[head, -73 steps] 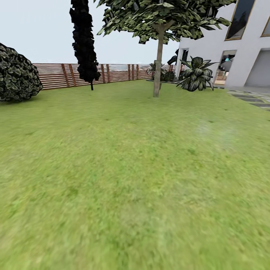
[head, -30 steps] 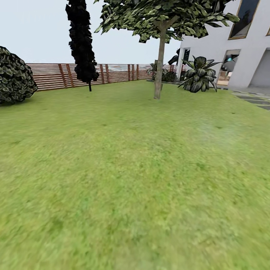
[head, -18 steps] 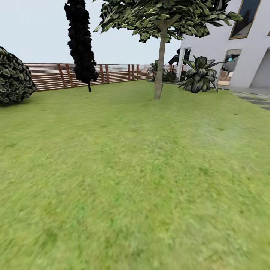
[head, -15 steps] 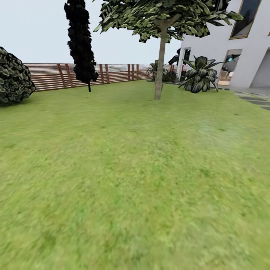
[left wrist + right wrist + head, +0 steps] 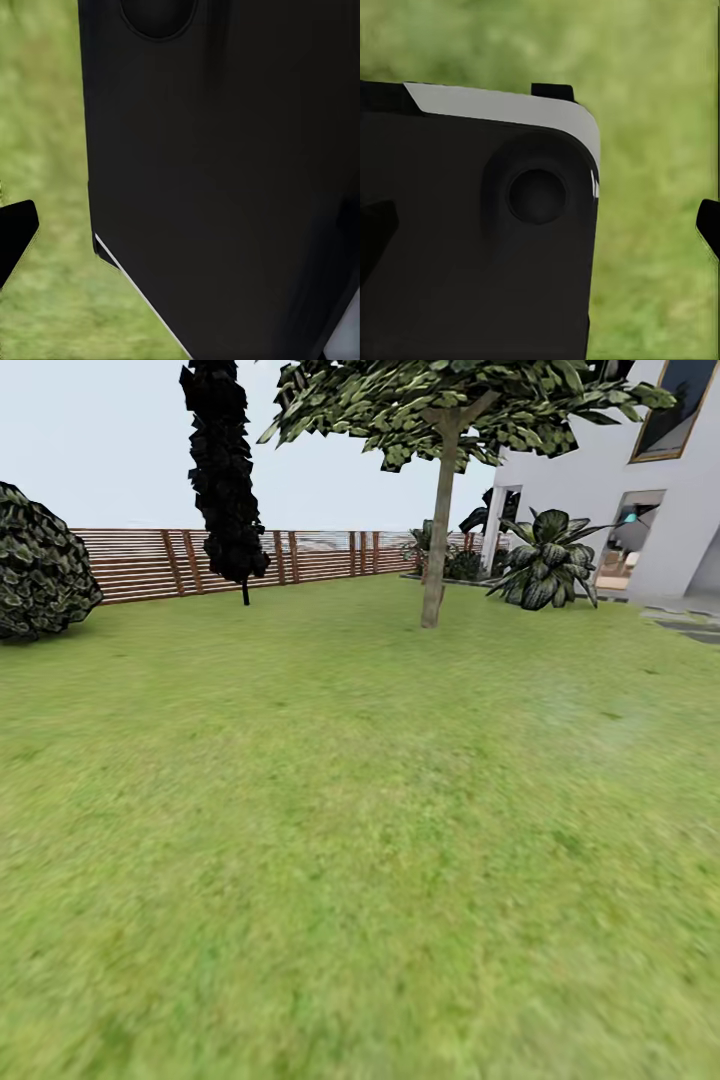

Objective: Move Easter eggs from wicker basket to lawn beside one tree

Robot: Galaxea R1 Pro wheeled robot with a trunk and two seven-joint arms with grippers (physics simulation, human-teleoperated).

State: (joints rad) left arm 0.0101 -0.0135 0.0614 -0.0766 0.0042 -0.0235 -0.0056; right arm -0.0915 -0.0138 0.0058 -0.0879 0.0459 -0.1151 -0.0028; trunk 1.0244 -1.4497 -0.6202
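From the head camera I see the lawn [image 5: 340, 810] spreading wide ahead, and the tree [image 5: 437, 550] with the pale trunk standing on it toward the far end; I take that trunk as my landmark. To its left, well apart, stands a dark cypress-like tree [image 5: 223, 470] in front of the wooden slat fence [image 5: 150, 563], and farther left again sits a round bush [image 5: 40, 565]. To the trunk's right, near it, is a broad-leaved plant [image 5: 545, 560] against the white house [image 5: 640, 480], with a few grey stepping stones [image 5: 690, 622] beyond that.

The eggs and the basket I cannot place from here.

In the left wrist camera I get blurred grass beside a large black body panel [image 5: 225, 172] close to the lens, with a dark tip at the frame edge; I cannot tell how that pincer stands. In the right wrist camera a black housing [image 5: 472, 240] with a pale top edge sits over grass, again with dark tips at the edges, and I cannot tell there either. Both arms seem tucked close against the body.
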